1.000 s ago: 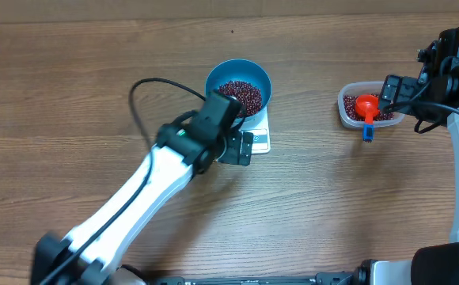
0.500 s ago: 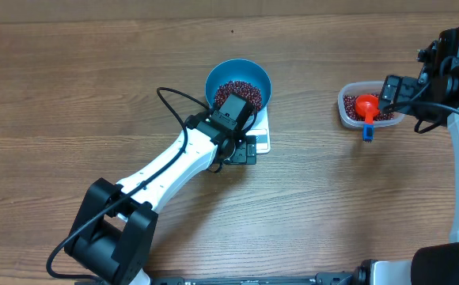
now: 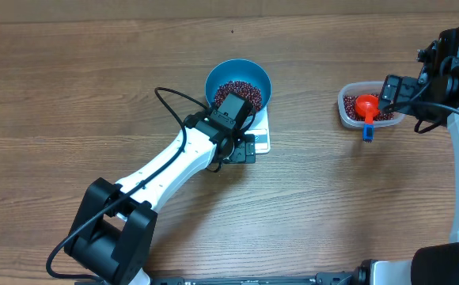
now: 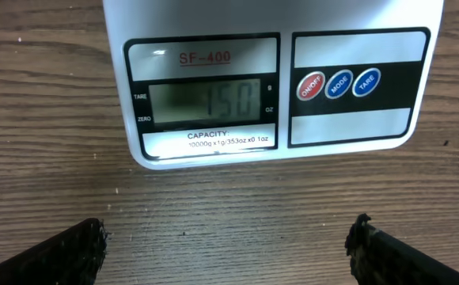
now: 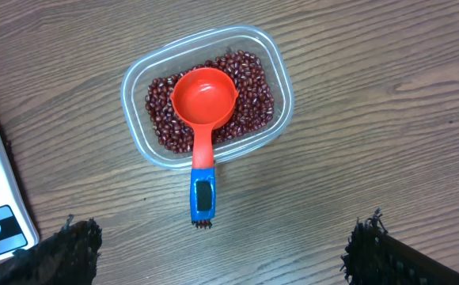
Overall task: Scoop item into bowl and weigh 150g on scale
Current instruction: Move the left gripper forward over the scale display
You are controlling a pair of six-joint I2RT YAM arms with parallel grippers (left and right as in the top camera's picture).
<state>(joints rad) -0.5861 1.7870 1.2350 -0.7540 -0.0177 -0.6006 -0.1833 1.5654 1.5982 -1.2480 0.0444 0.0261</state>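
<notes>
Noted blue bowl (image 3: 237, 66) on white scale (image 4: 269, 87), mid-tabletop toward the far edge, partly filled with maroon beans (image 3: 249, 91). Read 150 on the display. Long axis far-to-near, display end toward the near edge. Found clear tub (image 5: 137, 79) near the right edge, also holding beans. Red scoop (image 5: 204, 99) lying cup-up on them, blue handle over the rim. Left gripper (image 4: 225, 237) spread wide, empty, just short of the display. Right gripper (image 5: 221, 237) likewise spread, near the tub.
</notes>
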